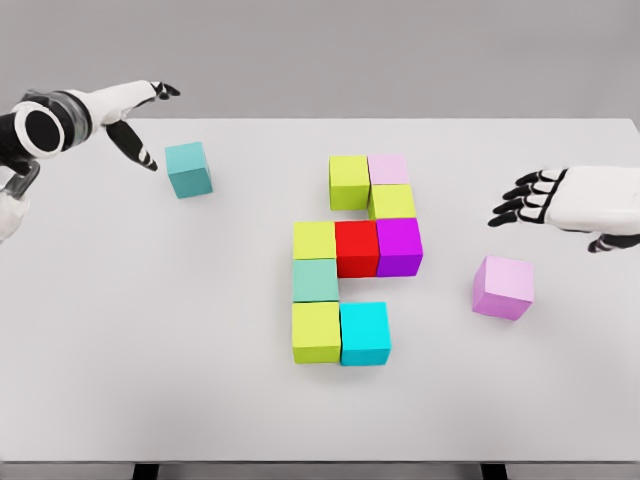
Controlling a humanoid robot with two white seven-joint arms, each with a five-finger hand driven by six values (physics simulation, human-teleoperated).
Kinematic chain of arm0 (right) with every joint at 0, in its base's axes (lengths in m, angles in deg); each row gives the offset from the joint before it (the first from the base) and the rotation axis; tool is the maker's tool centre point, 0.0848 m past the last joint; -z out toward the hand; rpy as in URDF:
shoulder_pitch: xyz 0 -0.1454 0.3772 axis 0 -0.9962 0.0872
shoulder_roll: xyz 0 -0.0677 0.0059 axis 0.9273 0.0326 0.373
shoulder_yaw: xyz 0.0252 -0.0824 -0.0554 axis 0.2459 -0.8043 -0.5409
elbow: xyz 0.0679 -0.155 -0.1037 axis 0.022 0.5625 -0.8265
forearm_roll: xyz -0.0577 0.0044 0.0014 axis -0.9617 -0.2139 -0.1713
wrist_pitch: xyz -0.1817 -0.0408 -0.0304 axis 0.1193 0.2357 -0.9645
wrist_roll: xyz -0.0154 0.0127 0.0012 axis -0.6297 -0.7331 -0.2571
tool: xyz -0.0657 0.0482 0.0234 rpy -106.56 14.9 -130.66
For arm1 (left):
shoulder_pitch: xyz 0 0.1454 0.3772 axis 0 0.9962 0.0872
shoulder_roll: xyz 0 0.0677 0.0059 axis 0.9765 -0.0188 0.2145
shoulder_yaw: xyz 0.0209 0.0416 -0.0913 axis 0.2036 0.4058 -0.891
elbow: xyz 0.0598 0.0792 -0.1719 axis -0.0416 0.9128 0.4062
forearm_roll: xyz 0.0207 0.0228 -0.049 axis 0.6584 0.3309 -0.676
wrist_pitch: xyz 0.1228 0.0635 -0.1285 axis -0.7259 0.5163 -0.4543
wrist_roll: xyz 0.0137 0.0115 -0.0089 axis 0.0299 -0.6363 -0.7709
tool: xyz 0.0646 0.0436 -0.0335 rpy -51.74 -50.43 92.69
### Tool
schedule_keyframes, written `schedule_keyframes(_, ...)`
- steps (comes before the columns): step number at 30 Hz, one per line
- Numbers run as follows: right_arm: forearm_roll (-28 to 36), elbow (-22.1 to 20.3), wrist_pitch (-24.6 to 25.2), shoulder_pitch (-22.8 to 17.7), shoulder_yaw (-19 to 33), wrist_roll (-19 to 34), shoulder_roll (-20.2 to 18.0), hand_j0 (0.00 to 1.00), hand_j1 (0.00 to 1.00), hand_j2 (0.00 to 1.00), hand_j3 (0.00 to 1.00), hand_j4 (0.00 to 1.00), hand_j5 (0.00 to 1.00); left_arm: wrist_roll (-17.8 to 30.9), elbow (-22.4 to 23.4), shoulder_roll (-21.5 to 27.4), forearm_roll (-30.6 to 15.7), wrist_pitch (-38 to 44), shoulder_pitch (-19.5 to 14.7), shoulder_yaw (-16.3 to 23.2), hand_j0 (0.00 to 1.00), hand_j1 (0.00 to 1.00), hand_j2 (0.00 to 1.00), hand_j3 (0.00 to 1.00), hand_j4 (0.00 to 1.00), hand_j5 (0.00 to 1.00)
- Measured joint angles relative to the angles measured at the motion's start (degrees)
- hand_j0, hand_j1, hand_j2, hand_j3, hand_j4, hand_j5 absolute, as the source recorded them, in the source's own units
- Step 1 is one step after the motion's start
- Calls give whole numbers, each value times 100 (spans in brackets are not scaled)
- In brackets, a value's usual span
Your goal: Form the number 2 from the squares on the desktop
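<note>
Your half-built 2 (352, 262) sits mid-frame, with gaps at its top left and bottom right. The lilac cube (503, 287) lies lower right, just below your right hand (545, 198), the nearer one; its fingers are spread, holding nothing. The teal cube (188, 168) waits upper left beside the empty, open-fingered left hand (135, 120).
</note>
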Motion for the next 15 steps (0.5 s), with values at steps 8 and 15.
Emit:
schedule_keyframes(8,-4,0,-1,-17,-408,0,-12,100,100,100,100,100,100,6,659,-760,440,546,-141,279,100,100,100,100,100,100)
schedule_keyframes(15,-13,0,1,17,-572,0,7,100,100,100,100,100,100,6,1168,-1169,714,582,-176,298,100,100,100,100,100,100)
